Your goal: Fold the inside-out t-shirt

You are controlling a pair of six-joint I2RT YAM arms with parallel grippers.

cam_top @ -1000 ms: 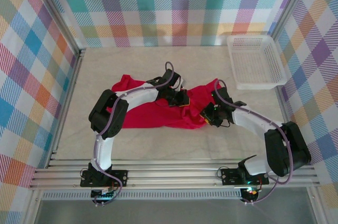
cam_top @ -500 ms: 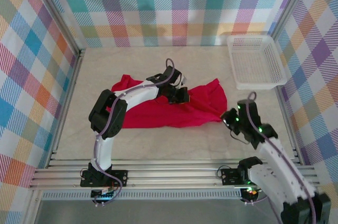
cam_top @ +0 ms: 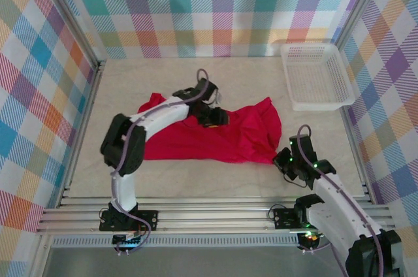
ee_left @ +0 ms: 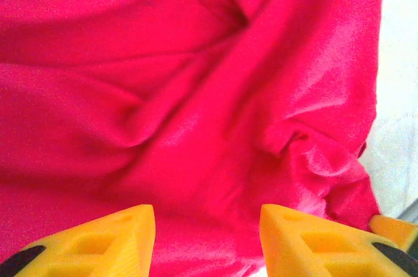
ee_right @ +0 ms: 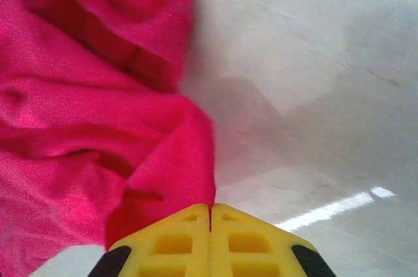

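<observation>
Sprawling across the middle of the pale table (cam_top: 196, 74), the inside-out t-shirt (cam_top: 222, 143) is lying open but rumpled, with ridges running through its body and no fold made yet. The white mesh basket (cam_top: 318, 102) is sitting well apart from the shirt, beyond its far right side, clear of the work. The left gripper (cam_top: 214, 117) is hovering over the shirt's far edge near its middle. Its yellow fingers are standing apart with creased red cloth below the gap and nothing between them, seemingly poised to take a hold. The right gripper (cam_top: 285, 159) is sitting at the shirt's near right corner with its fingers pressed together. The cloth's edge is tapering into their seam, so it is probably pinching that corner to draw the fabric flat.
</observation>
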